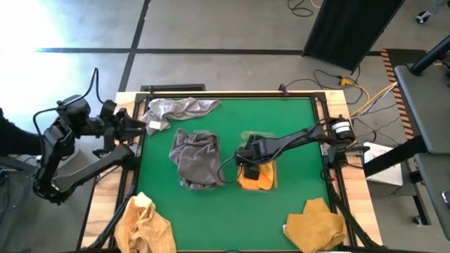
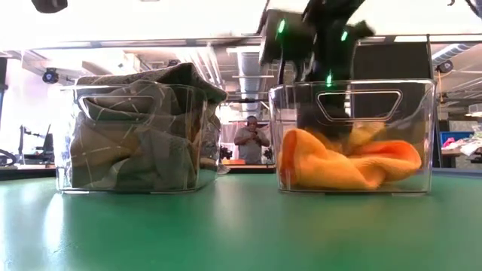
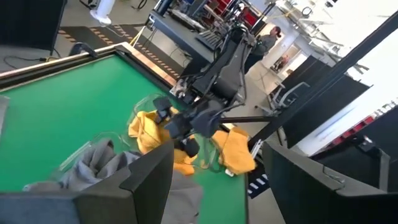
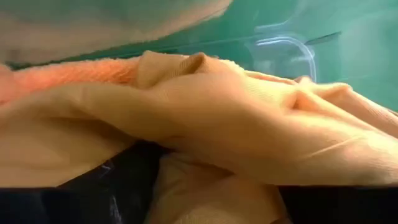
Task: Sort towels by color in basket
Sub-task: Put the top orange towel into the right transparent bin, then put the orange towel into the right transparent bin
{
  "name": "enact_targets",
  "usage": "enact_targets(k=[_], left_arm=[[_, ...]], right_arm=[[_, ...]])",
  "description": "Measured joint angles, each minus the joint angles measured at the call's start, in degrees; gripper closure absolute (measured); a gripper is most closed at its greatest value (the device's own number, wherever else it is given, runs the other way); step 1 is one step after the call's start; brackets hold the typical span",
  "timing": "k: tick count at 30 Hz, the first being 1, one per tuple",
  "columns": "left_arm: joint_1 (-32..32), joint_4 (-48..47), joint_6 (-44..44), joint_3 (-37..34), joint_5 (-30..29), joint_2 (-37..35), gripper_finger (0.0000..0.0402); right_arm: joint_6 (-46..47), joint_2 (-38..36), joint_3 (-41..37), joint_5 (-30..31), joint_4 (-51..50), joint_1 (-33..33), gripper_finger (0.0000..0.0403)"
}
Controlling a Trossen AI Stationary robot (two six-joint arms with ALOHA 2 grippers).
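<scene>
Two clear baskets stand mid-table. The left basket (image 1: 184, 184) holds grey towels (image 2: 139, 128). The right basket (image 2: 422, 90) holds a yellow towel (image 2: 346, 162), and my right gripper (image 1: 247, 165) is down inside it, open around that towel. A loose grey towel (image 1: 176, 109) lies spread at the far left of the table. One yellow towel (image 1: 144, 225) lies crumpled at the near left corner and another (image 1: 316, 225) at the near right. My left gripper (image 1: 137, 126) waits open at the table's left edge, holding nothing. My right gripper reaches into the basket from above, slanting in from the table's right. A bunched fold of the yellow towel (image 4: 208, 186) sits between its two fingers (image 4: 93, 193); how many layers I cannot tell. The towel lies on the basket's floor, slack, with more folds heaped over the fingers.
The right arm (image 1: 302, 137) stretches from the right edge across the table to the basket. Black rails (image 1: 232, 93) frame the green mat. Bare mat (image 1: 232, 225) lies between the two near towels. A person (image 2: 251, 139) stands in the room far behind the table.
</scene>
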Motion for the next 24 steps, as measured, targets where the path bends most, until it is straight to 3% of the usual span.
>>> enact_targets(k=[6, 15, 18, 24], left_arm=[[0.0, 0.0, 1.0, -2.9, -1.4, 0.0, 0.0171], [0.0, -6.1, 3.2, -3.6, -1.8, -0.3, 0.0171], [0.0, -6.3, 3.5, -3.9, -2.9, -0.4, 0.0171], [0.0, -6.2, 3.8, -4.9, -4.3, -0.4, 0.0171]], right_arm=[[-2.7, 4.7, 1.7, -4.7, -1.7, -1.8, 0.0123], [0.3, -4.8, 11.1, -4.0, -16.9, -0.6, 0.0099], [7.2, -8.9, 12.5, -4.5, -19.1, 0.2, 0.0081], [25.2, -17.9, 12.7, -13.2, -19.0, 5.8, 0.0057]])
